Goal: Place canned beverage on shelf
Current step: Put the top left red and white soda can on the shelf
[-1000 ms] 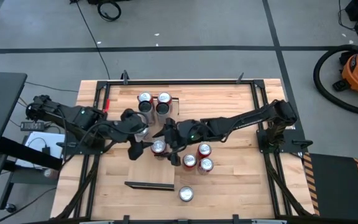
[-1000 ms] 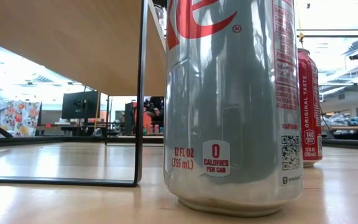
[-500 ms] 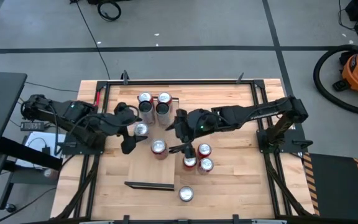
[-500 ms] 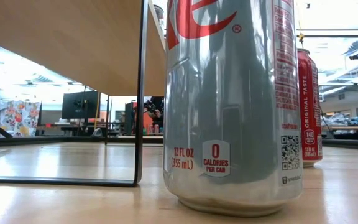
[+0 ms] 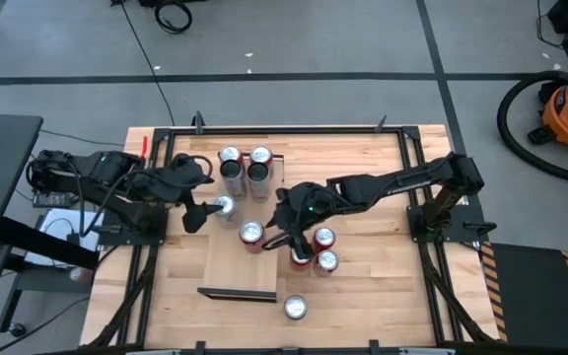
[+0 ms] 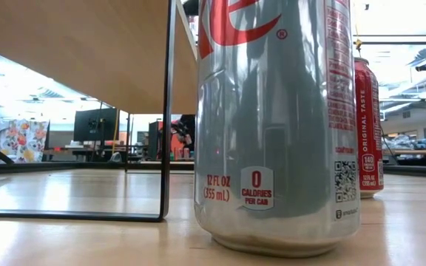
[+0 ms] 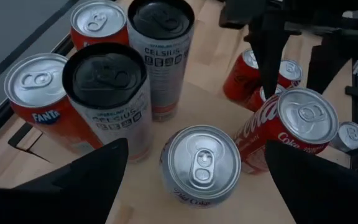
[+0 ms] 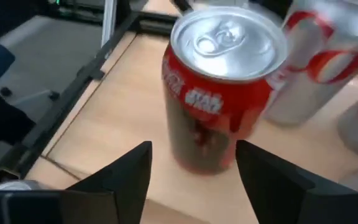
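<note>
- My right hand (image 5: 290, 240) is at the shelf, its fingers apart on either side of a red cola can (image 8: 219, 87) in the right wrist view; nothing is gripped yet, as the can sits between them with gaps showing.
- My left hand (image 5: 193, 210) is released, fingers (image 7: 79, 180) spread wide, beside a silver can (image 7: 199, 163) that stands on the shelf (image 5: 227, 266).
- On the shelf near it are two black-topped cans (image 7: 107, 93), an orange can (image 7: 39, 99) and another red-topped can (image 7: 98, 25).
- The step in hand, as I judge it, is adjusting the red cola can already set on the shelf.
- Next I must close squarely on the can's body and shift it a little closer to the silver can on the shelf without knocking the cans standing there.
</note>
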Controlling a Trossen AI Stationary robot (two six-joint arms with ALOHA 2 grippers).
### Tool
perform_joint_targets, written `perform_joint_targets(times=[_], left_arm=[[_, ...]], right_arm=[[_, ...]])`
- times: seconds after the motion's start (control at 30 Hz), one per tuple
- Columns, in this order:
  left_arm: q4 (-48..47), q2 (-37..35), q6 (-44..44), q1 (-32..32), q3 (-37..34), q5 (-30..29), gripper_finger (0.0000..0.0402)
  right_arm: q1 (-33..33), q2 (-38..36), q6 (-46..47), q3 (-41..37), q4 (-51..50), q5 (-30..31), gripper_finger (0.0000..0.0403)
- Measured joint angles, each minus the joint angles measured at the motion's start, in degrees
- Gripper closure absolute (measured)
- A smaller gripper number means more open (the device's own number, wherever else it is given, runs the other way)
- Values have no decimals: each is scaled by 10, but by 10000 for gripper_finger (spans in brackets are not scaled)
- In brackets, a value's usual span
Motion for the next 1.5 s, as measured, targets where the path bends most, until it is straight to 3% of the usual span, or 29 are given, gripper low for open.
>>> perform_joint_targets(times=[0.47,0.67,1.07,1.5], left_arm=[[-7,-6,-35,0,0,1,13],[-8,-18,-72,1,0,34,13],[-5,-25,-75,0,0,36,13],[-51,-20,-60,0,0,64,13]], right_arm=[[2,49,11,-1,59,-84,175],[4,53,27,-1,90,-124,176],[-2,74,12,-1,144,-33,176],[-11,75,26,-1,148,-13,176]])
